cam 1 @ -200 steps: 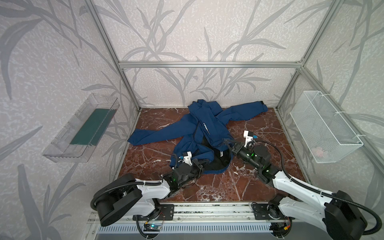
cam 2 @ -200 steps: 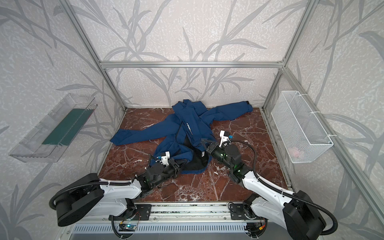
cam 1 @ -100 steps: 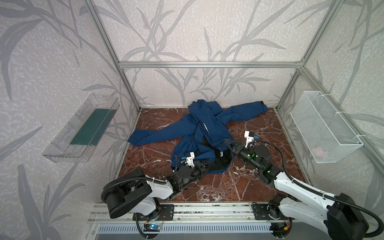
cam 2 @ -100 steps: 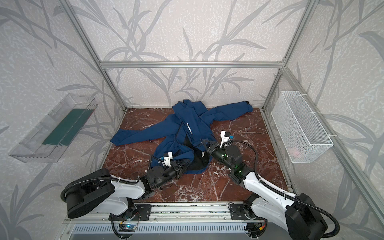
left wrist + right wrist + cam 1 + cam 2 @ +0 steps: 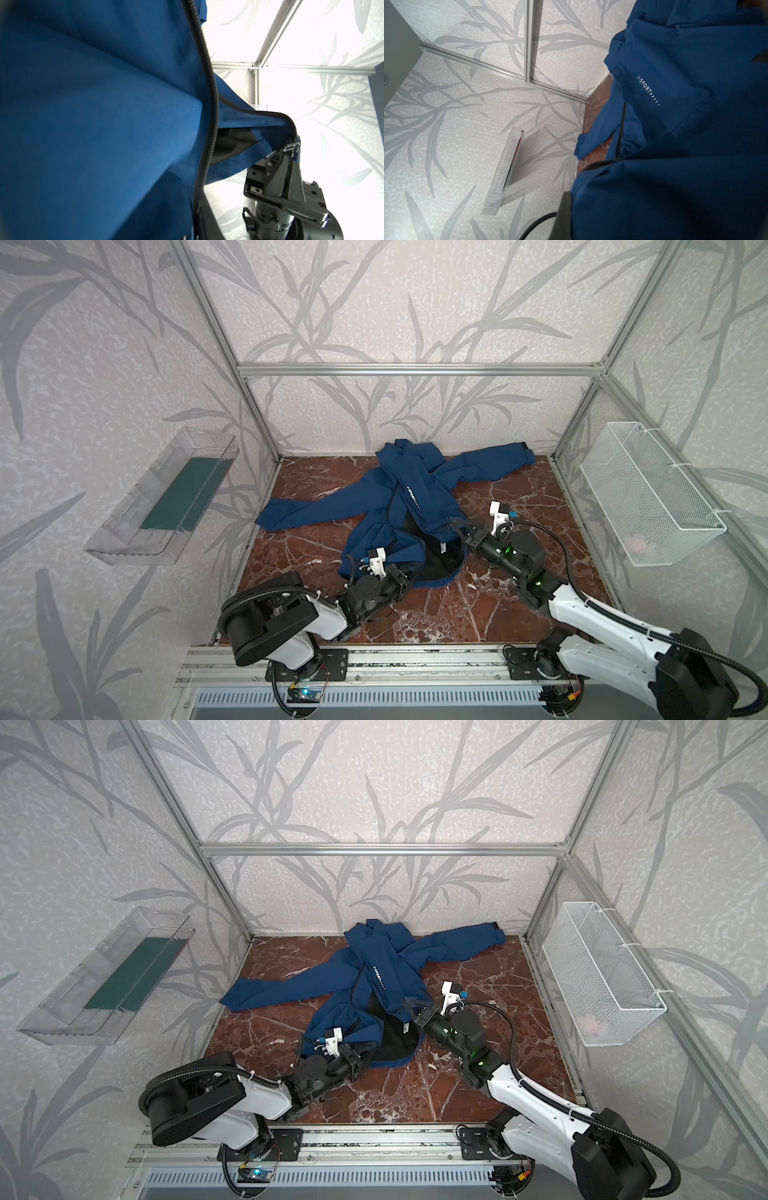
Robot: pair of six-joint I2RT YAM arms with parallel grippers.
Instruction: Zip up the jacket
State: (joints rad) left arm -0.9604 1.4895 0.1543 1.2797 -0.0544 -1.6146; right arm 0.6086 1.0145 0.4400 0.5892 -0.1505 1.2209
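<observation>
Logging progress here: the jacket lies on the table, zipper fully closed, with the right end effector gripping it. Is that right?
Not quite. The zipper is open: the left wrist view shows its two halves apart, black lining between them. The jacket does lie on the table, with the right end effector gripping it.

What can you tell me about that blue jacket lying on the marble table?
The jacket is navy, smooth fabric, crumpled on the red marble tabletop with sleeves spread sideways. Its front gapes open at the hem, showing black perforated lining. Dark zipper teeth edge both front panels; small white X-SPORT lettering marks one panel. The right pincer pinches one zipper edge by a metal slider; the left pincer sits at the hem.
</observation>
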